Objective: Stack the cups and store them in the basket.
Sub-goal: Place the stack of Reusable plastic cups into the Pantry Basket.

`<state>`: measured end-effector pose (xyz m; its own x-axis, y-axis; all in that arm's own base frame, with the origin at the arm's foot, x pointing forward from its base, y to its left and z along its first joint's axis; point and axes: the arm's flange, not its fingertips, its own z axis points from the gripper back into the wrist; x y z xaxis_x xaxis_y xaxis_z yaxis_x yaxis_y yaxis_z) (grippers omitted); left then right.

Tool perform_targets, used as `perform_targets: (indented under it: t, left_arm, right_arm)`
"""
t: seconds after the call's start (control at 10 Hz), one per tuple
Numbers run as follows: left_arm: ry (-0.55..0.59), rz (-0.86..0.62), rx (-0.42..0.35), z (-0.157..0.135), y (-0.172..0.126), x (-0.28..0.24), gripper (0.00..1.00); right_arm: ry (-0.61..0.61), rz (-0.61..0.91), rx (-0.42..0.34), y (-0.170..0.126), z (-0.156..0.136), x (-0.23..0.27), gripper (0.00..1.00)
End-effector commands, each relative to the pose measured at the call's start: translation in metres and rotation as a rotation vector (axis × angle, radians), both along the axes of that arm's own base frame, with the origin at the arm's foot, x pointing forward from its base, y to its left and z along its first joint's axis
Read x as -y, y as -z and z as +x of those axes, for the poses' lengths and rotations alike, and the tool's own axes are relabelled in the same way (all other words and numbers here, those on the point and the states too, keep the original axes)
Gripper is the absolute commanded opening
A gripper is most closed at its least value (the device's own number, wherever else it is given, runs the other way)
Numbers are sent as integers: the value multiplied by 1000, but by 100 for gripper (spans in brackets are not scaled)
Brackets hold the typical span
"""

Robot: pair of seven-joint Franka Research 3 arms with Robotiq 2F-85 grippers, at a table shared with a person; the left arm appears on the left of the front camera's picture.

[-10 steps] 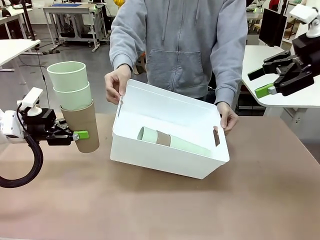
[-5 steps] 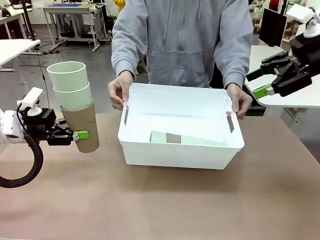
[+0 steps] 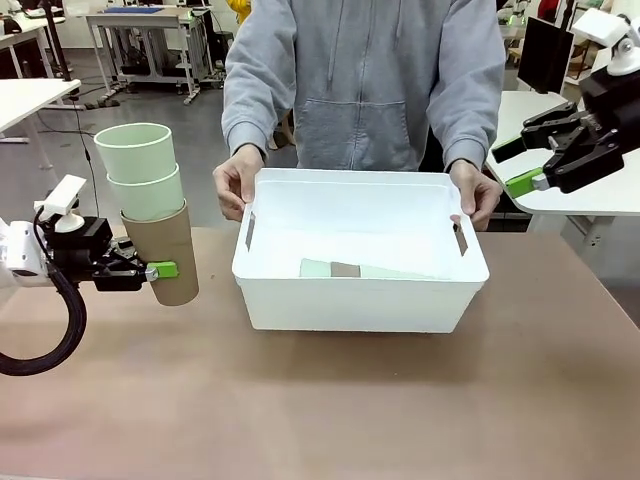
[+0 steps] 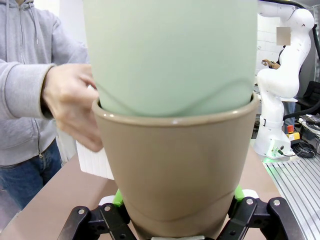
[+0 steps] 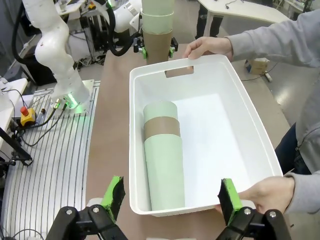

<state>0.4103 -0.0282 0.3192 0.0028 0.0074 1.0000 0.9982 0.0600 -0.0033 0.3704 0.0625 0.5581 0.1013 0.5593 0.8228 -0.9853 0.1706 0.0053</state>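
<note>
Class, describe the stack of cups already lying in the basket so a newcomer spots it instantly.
Find the white basket mid-table, a person's hands on both ends. Inside lies a stack of three cups on its side. It is green-brown-green, unlike the upright stack in the left tool.

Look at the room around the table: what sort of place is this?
Most likely a robotics lab or workshop. A white robot arm is mounted beside an emergency-stop button and cables. White workbenches and metal racks stand behind the person.
</note>
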Motion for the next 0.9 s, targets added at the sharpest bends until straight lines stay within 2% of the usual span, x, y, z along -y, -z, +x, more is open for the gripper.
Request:
perform_targets:
  t: [0.0,0.8]
  left_arm:
    - [4,-6,12,-1,-5,0,85]
    - [0,0,0,0,0,0,85]
  right_arm:
    - [11,22,-18,-5,3,-3,100]
    - [11,22,-18,-5,3,-3,100]
